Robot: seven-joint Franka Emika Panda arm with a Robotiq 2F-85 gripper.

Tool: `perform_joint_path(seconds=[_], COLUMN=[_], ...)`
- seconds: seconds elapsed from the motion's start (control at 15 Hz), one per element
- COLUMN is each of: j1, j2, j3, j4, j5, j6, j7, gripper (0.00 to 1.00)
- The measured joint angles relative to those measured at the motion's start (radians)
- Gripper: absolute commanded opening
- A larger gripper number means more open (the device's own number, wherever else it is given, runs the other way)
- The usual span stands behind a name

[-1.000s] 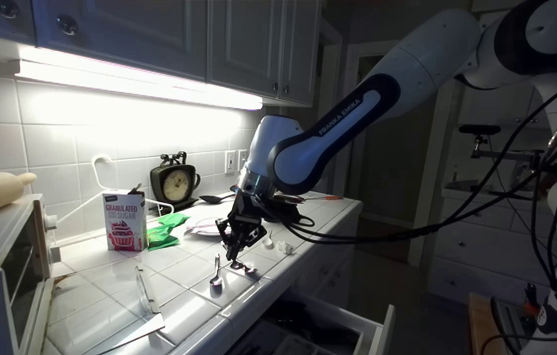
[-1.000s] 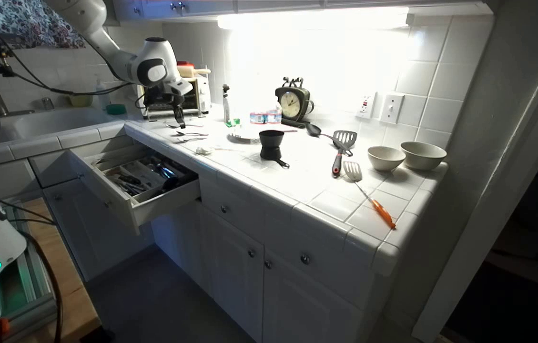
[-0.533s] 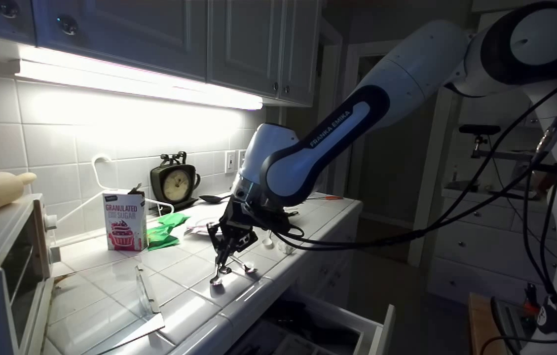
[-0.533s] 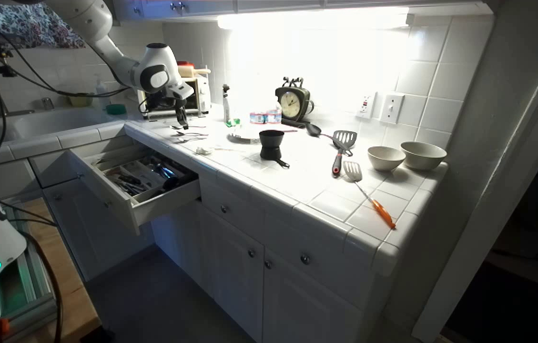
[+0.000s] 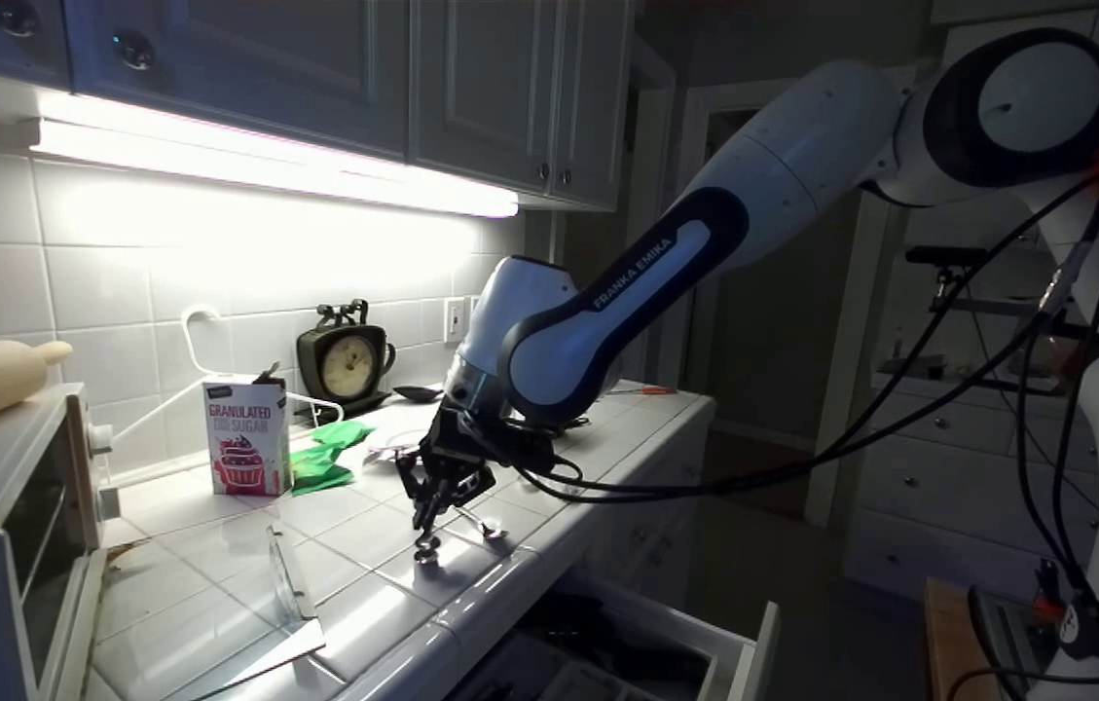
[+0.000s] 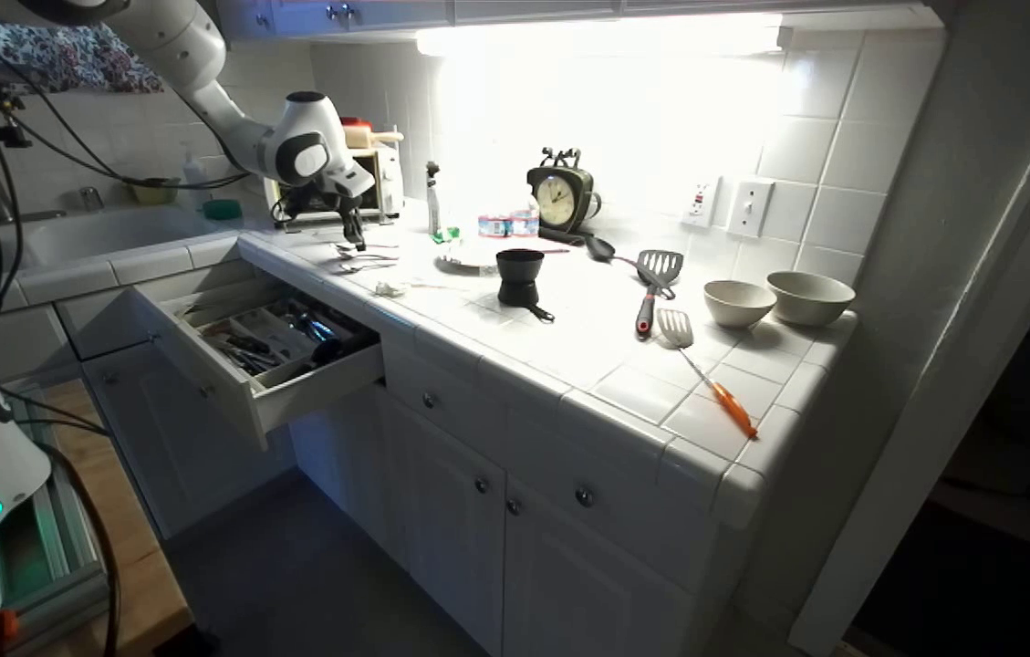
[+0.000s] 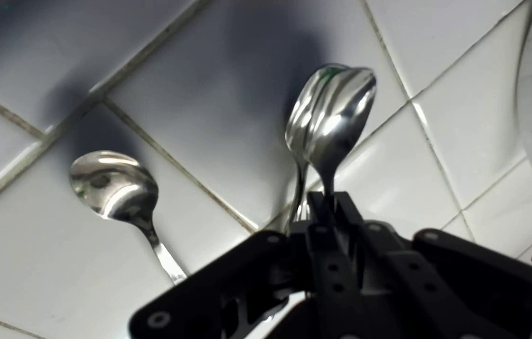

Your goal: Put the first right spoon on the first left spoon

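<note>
Stainless steel, mirror-polished: the held spoon (image 7: 341, 117), presumably the task's first right one, is hanging in your gripper (image 7: 328, 202); the black jaws are clenching its neck from both sides. Below it the resting spoon (image 7: 299, 117), presumably the first left one, is lying on the tiled counter (image 5: 345, 531).

Change: compared with a second ago, you are bringing the held spoon toward the left of an exterior view; its bowl (image 5: 427, 542) is now standing just above the bowl of the resting spoon (image 5: 425, 558), instead of near the third spoon (image 7: 119, 188). In the wrist view those two bowls are overlapping, the held one sitting a little to the right. Meaning, as a judgement: alignment is looking nearly right, and the step is becoming one of lowering and letting go. Whether the bowls are touching, you cannot tell from these views.

Materials: the overlapping bowls are showing as narrow ovals tapering into thin necks; the third spoon is looking rounder, lying well apart from them. All are throwing hard highlights, and a green tint is showing near the resting spoon's tip. The counter's glaze is shining smooth between rough, stained joints. With slick, curved steel meeting steel, you are probably risking a sideways slip at release.
</note>
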Motion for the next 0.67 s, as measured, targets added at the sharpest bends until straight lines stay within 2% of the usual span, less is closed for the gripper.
perform_joint_path(seconds=[0.67], j1=[0.021], j2=[0.029], j3=[-0.023], j4=[0.03], j5=[0.0], j6=[0.0], j7=[0.053], gripper=[0.02])
